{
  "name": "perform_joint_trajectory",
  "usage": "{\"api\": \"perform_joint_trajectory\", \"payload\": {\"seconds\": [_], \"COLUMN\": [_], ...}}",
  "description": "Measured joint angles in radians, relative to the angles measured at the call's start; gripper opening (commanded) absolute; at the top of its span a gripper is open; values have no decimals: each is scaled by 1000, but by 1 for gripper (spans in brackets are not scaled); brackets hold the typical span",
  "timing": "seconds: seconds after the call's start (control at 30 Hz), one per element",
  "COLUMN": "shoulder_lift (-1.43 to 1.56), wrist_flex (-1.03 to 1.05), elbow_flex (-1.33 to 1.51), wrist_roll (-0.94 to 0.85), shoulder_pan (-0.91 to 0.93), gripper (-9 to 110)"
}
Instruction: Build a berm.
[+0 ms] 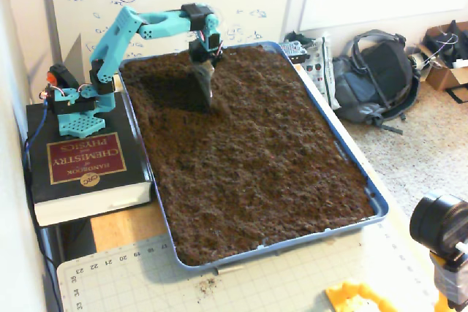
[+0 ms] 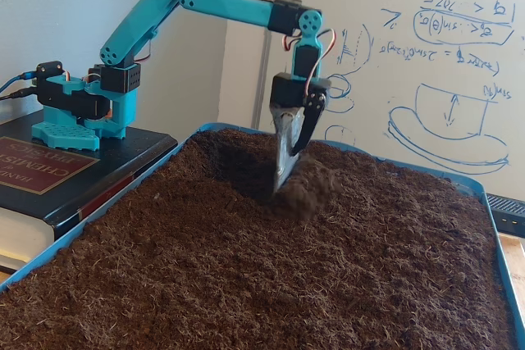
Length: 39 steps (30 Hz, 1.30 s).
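A blue tray (image 1: 363, 189) (image 2: 486, 194) filled with dark brown soil (image 1: 256, 151) (image 2: 271, 268) covers most of the table in both fixed views. Beside its far left corner, a thick book (image 1: 80, 169) (image 2: 49, 174) carries the base of the turquoise arm (image 1: 117, 38) (image 2: 148, 26), which reaches out over the soil. The gripper (image 1: 206, 101) (image 2: 281, 186) points straight down with its tip in the soil; its fingers look pressed together, holding nothing. A small raised mound, the berm (image 2: 316, 190) (image 1: 219, 107), lies just right of the tip in the low view, at the tray's far end, with a darker hollow (image 1: 164, 85) to the left.
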Motion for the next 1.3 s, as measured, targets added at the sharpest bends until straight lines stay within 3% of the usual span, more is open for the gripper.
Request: {"api": "perform_joint_trajectory", "payload": {"seconds": [0.33, 0.67, 0.87, 1.3], "shoulder_lift": [141, 244, 244, 129], "wrist_flex": [32, 259, 267, -57], "elbow_flex": [23, 325, 471, 540], "wrist_roll": [0, 5, 147, 264], "shoulder_pan": [-3, -117, -172, -255], "gripper": [1, 1, 1, 1]}}
